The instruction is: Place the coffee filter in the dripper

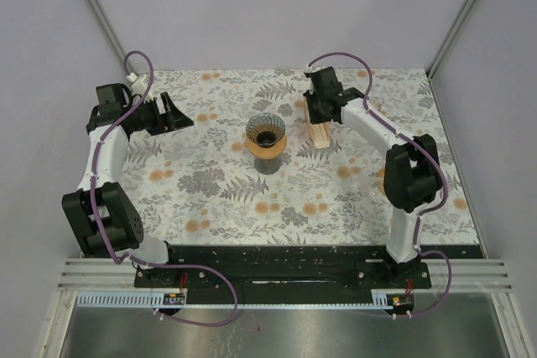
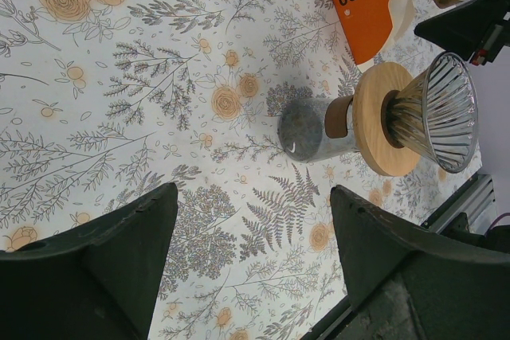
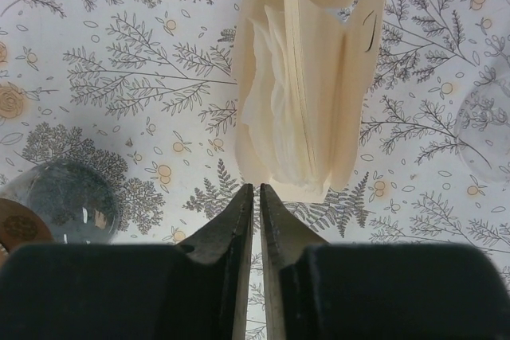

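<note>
The right gripper (image 3: 256, 190), its fingers pressed almost together on nothing, hovers at the near end of the filter holder (image 3: 355, 77). Inside the holder the coffee filters (image 3: 275, 125) stand on edge, a cream, crinkled paper stack. The ribbed glass dripper (image 1: 266, 130) stands beside it. The left gripper (image 2: 253, 197) is spread wide, well apart.

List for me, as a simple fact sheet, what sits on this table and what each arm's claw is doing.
Table: floral cloth
Dripper: glass cone on a carafe, centre, no filter inside
Filters: paper stack standing in a holder
Left gripper: open, empty
Right gripper: shut, empty, pointed at the stack's edge
</note>
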Controlling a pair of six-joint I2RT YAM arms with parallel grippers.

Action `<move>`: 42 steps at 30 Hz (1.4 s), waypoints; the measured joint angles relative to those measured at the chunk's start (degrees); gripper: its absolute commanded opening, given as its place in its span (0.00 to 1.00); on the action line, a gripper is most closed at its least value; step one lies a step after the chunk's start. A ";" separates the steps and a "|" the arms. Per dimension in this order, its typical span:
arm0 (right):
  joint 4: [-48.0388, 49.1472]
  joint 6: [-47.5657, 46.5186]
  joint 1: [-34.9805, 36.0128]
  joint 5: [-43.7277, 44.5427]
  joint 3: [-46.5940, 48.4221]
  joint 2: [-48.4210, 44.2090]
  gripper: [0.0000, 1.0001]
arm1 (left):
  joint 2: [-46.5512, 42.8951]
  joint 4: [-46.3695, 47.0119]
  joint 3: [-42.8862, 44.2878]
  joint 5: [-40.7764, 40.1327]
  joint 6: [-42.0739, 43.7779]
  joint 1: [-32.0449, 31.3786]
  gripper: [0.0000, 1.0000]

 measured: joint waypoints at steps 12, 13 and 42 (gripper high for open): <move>0.04 0.00 0.02 0.61 -0.24 4.15 0.19 | 0.15 0.00 0.00 -0.02 0.00 0.00 0.81; 0.04 0.02 0.02 0.63 -0.24 4.24 0.20 | 0.22 0.00 0.00 0.00 0.02 0.00 0.81; 0.90 -0.44 0.02 3.74 1.27 9.01 0.00 | 0.37 0.00 0.00 -0.02 0.02 0.09 0.81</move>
